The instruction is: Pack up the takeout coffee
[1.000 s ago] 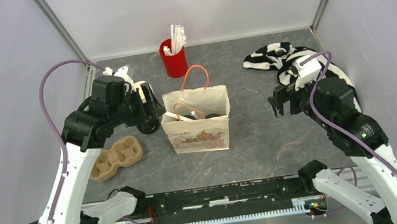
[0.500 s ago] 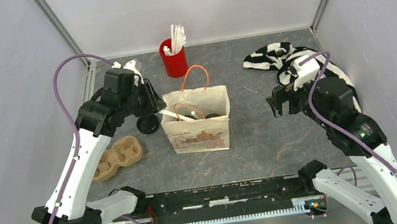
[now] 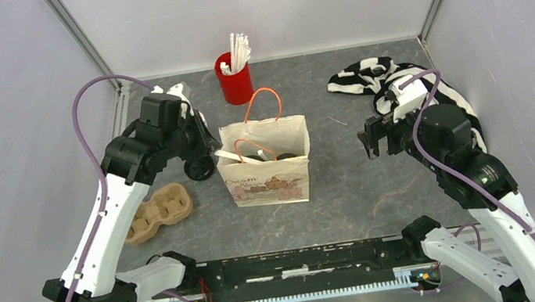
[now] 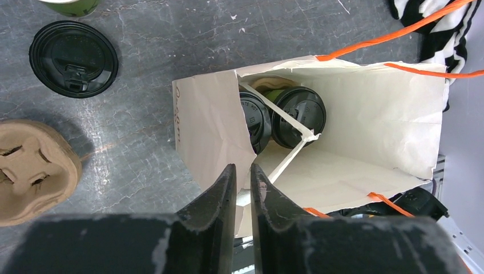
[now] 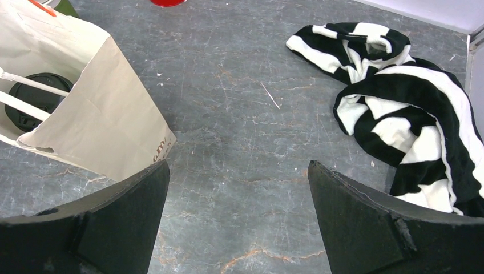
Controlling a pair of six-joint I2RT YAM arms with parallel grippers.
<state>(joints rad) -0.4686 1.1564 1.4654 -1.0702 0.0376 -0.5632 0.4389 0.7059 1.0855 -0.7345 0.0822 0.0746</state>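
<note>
Two takeout coffees with black lids (image 4: 299, 114) (image 4: 257, 117) stand side by side inside the cream paper bag (image 4: 371, 114), which is upright in mid-table (image 3: 267, 171) with orange handles. One lid (image 5: 31, 103) shows in the right wrist view too. My left gripper (image 4: 241, 167) hovers over the bag's left wall (image 3: 200, 141). Its jaws are drawn almost together, a thin slit between them and the end of a white stick in it. My right gripper (image 5: 237, 165) hangs wide open and empty over bare table right of the bag (image 3: 368, 141).
A loose black lid (image 4: 73, 58) lies left of the bag, with a brown cardboard cup carrier (image 3: 156, 212) nearer the front. A red cup of white sticks (image 3: 235, 80) stands behind the bag. A black-and-white striped cloth (image 5: 399, 108) lies at the back right. Grey walls enclose the table.
My left gripper's jaws have closed from wide apart to nearly together, and the left arm has shifted slightly back and right toward the bag. The right arm has barely moved.
</note>
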